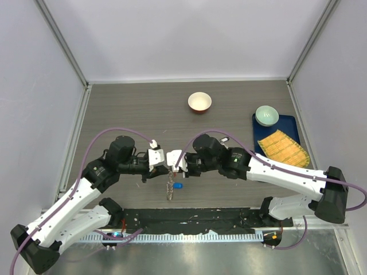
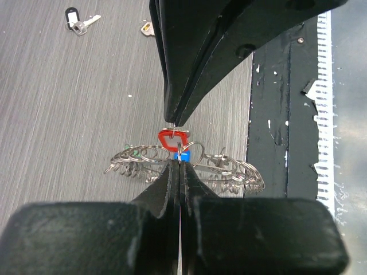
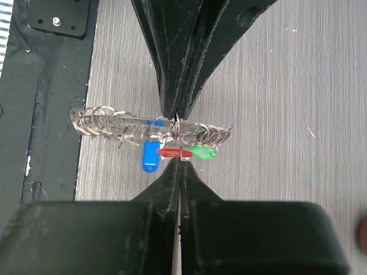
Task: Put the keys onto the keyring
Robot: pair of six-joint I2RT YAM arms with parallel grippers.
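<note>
Grippers: two, tips facing each other over the near middle of the table (image 1: pixel 132 109).
Left gripper (image 2: pixel 179 165): clenched on the keyring (image 3: pixel 135 122).
Right gripper (image 3: pixel 179 162): clenched on the red key (image 3: pixel 171 153) by its head.
Keyring: one. I see it edge-on between the two tips, fringed with many small rings. I cannot tell whether its low edge touches the table.
Key count: five.
On or at the ring: three. The blue key (image 3: pixel 149 157) and green key (image 3: pixel 203 152) hang on either side of the red one.
Loose on the table: two. I see the black key (image 2: pixel 73 18) and, near it, the yellow key (image 2: pixel 147 28), which is half hidden behind the right gripper.
Bowls: two. The red bowl (image 1: pixel 199 102) sits far centre and the green bowl (image 1: pixel 266 115) sits on the tray.
Tray (image 1: pixel 293 127): one, blue, at the right edge of the table.
Cloth (image 1: pixel 282 148): one, yellow, on the tray just beside the green bowl.
Near edge: the black strip (image 1: pixel 189 215) runs just beside the ring, so I have little room that way.
Sides: walls (image 1: pixel 40 74) close in the left, right and far edges.
Open room: bare wood lies between the grippers and the red bowl, and more to the far left.
</note>
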